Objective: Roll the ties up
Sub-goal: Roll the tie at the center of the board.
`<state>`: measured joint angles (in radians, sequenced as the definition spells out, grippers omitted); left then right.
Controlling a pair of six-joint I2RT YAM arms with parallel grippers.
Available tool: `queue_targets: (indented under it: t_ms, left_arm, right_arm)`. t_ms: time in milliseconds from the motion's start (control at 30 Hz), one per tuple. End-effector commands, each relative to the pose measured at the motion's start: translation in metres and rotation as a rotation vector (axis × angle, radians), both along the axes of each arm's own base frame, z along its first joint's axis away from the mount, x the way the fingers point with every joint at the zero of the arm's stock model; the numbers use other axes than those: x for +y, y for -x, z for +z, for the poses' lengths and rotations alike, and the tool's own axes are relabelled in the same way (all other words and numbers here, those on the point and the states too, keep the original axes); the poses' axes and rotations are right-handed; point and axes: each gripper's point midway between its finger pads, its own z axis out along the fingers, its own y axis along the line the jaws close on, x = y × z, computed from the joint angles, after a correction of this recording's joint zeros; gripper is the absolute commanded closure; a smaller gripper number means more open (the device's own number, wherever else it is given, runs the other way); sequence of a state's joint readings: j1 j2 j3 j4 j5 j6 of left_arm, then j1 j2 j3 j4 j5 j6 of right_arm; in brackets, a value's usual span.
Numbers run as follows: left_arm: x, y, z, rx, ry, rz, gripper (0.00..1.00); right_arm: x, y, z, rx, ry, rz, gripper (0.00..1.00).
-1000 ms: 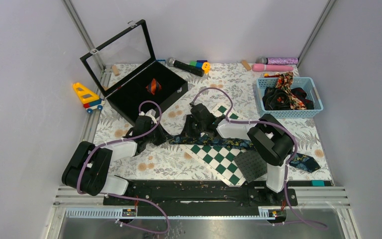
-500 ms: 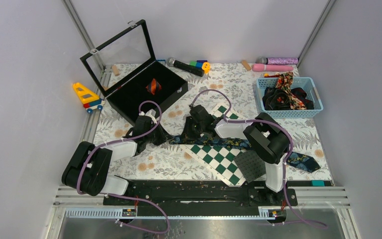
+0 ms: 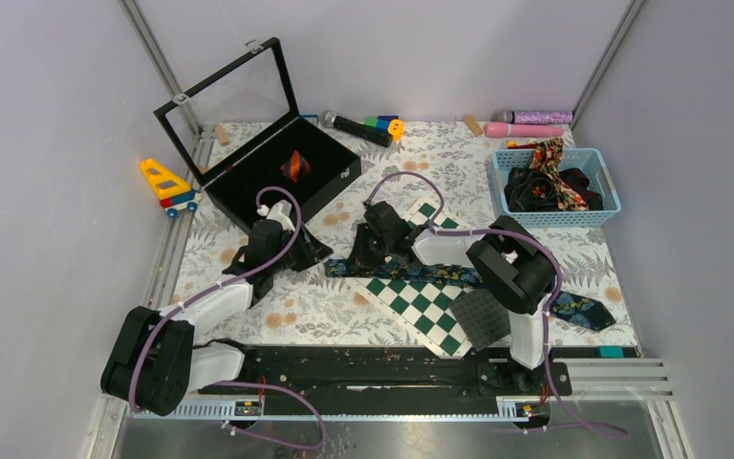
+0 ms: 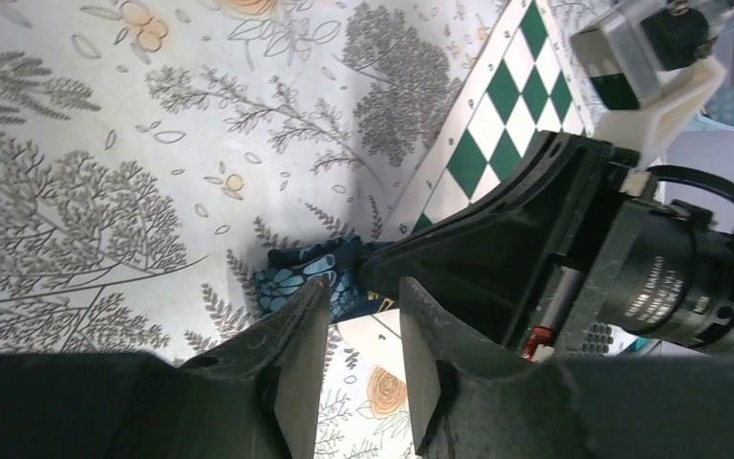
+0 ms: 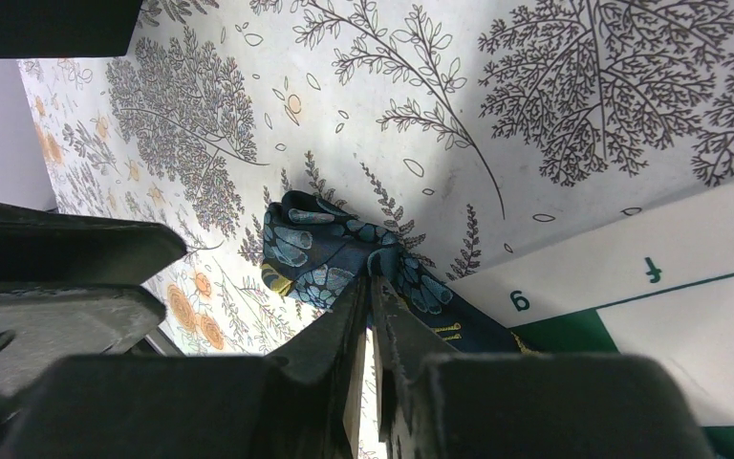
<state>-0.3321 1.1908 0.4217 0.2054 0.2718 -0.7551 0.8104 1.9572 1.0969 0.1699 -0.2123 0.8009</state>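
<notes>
You've got chequered board [image 3: 419, 296] just right of the right fingers [image 5: 325, 359], open black case [image 3: 330, 158] beyond the left fingers [image 4: 291, 363], blue basket [image 3: 559, 218] far right, toy truck [image 3: 165, 184] far left, floral surface [image 3: 315, 306] underneath.

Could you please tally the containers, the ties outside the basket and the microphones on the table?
Containers: 2, black box, blue basket
Ties outside the basket: 2, striped roll, blue floral tie
Microphones: 3, black microphone, purple microphone, pink microphone
Total: 7
</notes>
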Motion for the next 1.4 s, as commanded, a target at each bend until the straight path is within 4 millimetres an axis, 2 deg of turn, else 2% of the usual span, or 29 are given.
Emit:
queue_targets:
  t_ms: [0,300,567,967,1067,1367]
  left_arm:
    - [0.010,0.007,-0.018,0.036,-0.042,0.033,0.65]
    - [0.010,0.019,-0.041,0.081,-0.026,0.033,0.53]
    - [0.005,0.021,-0.044,0.067,0.020,0.023,0.42]
    - [0.001,0.025,-0.053,0.079,0.045,0.003,0.42]
    - [0.001,0.025,-0.052,0.073,0.049,0.000,0.48]
    - [-0.001,0.026,-0.051,0.071,0.058,-0.012,0.52]
  right_arm:
    - [0.004,-0.005,0.003,-0.004,-0.013,0.014,0.87]
    - [0.005,-0.003,0.004,-0.002,-0.023,0.014,0.87]
    - [0.006,-0.002,0.003,0.004,-0.029,0.018,0.87]
    - [0.011,-0.002,0.008,-0.003,-0.044,0.040,0.87]
    - [0.012,-0.002,0.008,-0.002,-0.050,0.044,0.87]
    - [0.017,-0.001,0.011,0.003,-0.076,0.056,0.87]
